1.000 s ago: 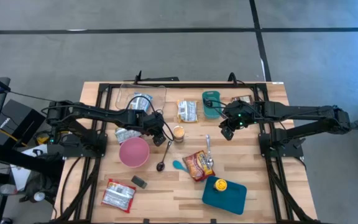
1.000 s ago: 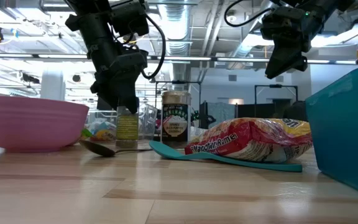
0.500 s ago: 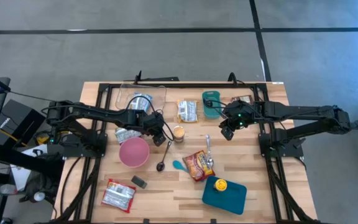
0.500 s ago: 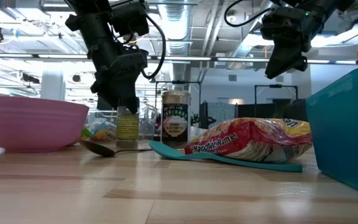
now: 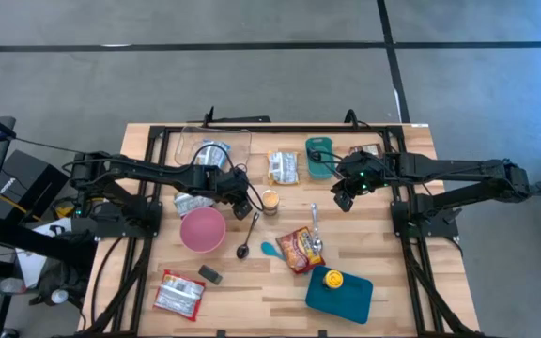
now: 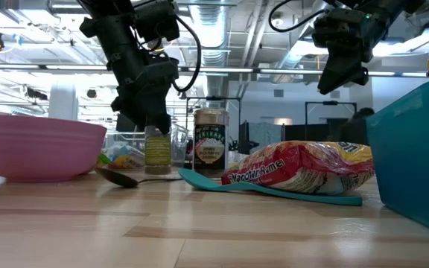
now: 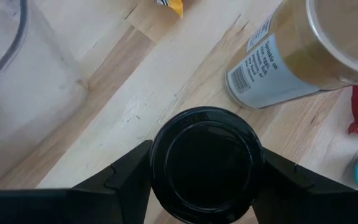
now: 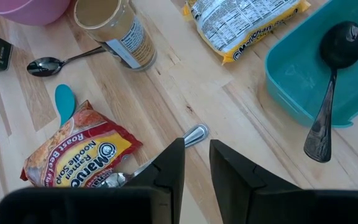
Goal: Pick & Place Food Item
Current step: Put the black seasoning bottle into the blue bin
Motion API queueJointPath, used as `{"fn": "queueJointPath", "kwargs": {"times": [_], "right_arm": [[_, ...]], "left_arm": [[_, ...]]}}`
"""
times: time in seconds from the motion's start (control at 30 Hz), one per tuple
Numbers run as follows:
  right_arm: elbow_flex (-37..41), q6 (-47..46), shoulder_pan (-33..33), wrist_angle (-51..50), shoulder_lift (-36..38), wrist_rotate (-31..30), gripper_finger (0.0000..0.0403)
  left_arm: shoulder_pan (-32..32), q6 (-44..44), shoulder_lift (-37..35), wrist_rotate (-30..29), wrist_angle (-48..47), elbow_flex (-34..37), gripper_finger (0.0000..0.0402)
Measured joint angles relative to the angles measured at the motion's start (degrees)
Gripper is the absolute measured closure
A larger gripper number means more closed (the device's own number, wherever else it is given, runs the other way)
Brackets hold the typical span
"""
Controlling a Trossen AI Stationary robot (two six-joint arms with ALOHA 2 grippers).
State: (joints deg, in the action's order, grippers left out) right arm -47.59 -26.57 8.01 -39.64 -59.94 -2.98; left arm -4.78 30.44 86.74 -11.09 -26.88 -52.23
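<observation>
While the left claw is clamped on the black lid of the small jar, one finger against each side, the jar stands upright, long axis vertical, right under the claw. The lid hides the jar's body from the wrist; in the low view its base is hard to make out against the table. Just beside it stands a tan-topped jar, with the spoon and pink bowl near. Bare wood shows towards the clear tub. Well apart, the right claw hangs empty, fingers a narrow gap apart.
</observation>
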Motion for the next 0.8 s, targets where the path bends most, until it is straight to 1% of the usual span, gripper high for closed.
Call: {"fn": "queueJointPath", "kwargs": {"times": [0.63,0.8], "right_arm": [[0.0,0.0,0.0,0.0,0.0,0.0,0.0333],[0.0,0.0,0.0,0.0,0.0,0.0,0.0333]], "left_arm": [[0.0,0.1,0.0,0.0,-0.1,0.0,0.0196],[0.0,0.5,-1.1,0.0,-0.3,0.0,0.0197]]}}
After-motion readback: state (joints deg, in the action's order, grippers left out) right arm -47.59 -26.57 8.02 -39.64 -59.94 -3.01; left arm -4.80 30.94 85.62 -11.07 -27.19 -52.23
